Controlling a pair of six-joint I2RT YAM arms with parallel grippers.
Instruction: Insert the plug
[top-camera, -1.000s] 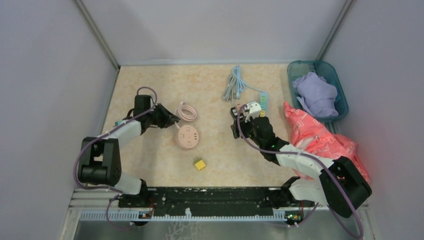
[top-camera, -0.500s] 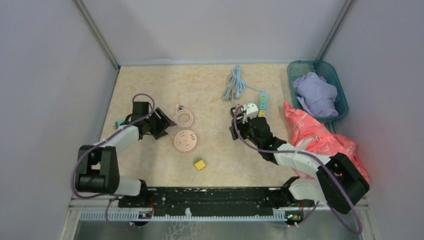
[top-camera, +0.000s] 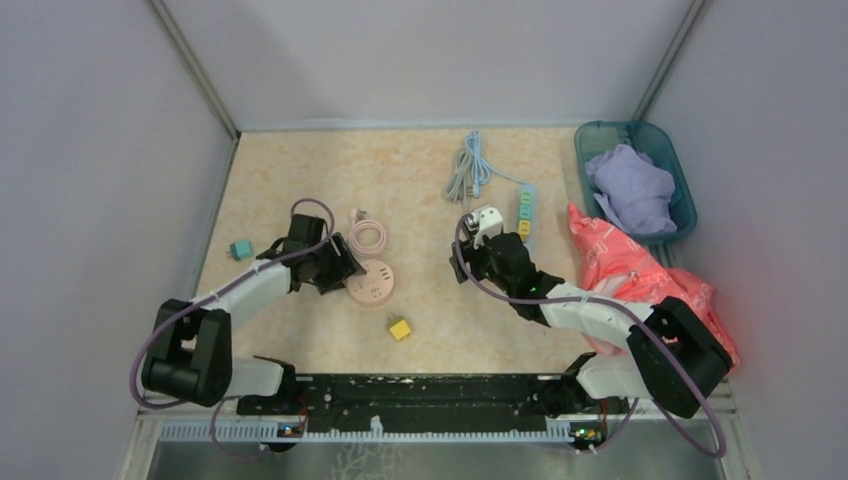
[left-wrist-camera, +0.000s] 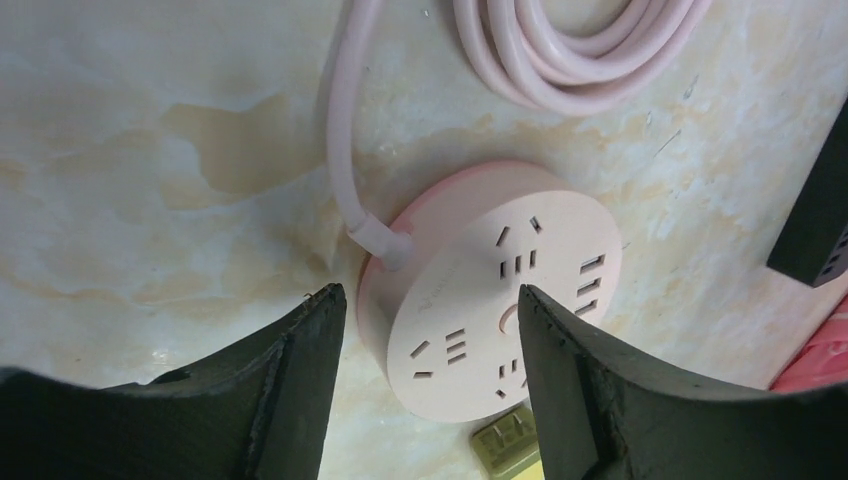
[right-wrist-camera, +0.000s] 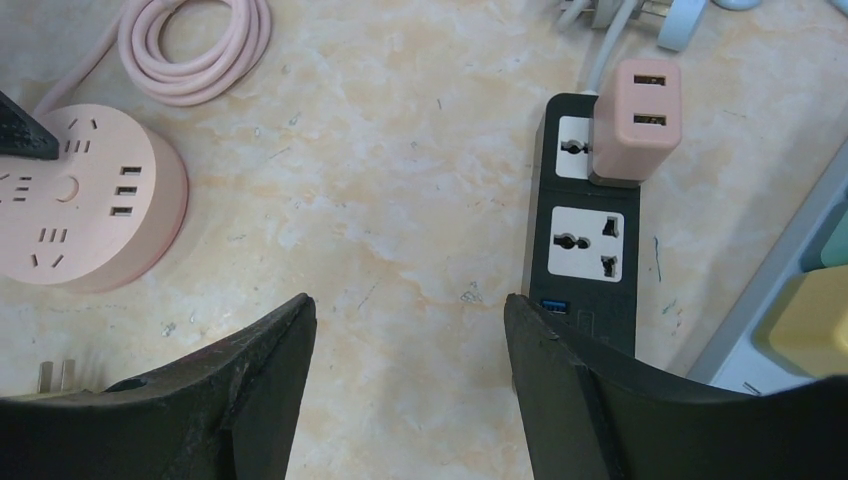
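Left tool (left-wrist-camera: 428, 300): fingers spread, nothing pinched. It hangs low over the round pink socket (left-wrist-camera: 500, 300), one finger to either side of the socket's near rim. I cannot tell whether they touch it.

The socket lies flat and face up on the counter (top-camera: 300, 170). Its cord runs off toward 12 o'clock into the pink cable coil (top-camera: 368, 238).

Yellow plug (top-camera: 400, 328): loose on the counter at 5 o'clock of the socket, near it but apart, in neither tool. In the left wrist view only its edge shows, at the bottom of the frame below the socket.

Right tool (right-wrist-camera: 408, 310): fingers spread and empty, over bare counter. In its wrist view the socket sits at 9 o'clock and the black power strip (right-wrist-camera: 585, 250) at 3 o'clock. A pink USB charger (right-wrist-camera: 632, 120) is seated in the strip's far outlet; the next outlet is free.

Top view, other items:
- The pastel power strip (top-camera: 524, 210) is at 1 o'clock of the right tool.
- The blue cable bundle (top-camera: 468, 165) is at 12 o'clock of the right tool.
- The teal block (top-camera: 240, 249) is at 9 o'clock of the left tool, well apart.
- The teal basket (top-camera: 672, 160) stands in the far right corner and holds a purple cloth (top-camera: 630, 190).
- The pink bag (top-camera: 630, 275) is at the basket's 6 o'clock, against the right arm.
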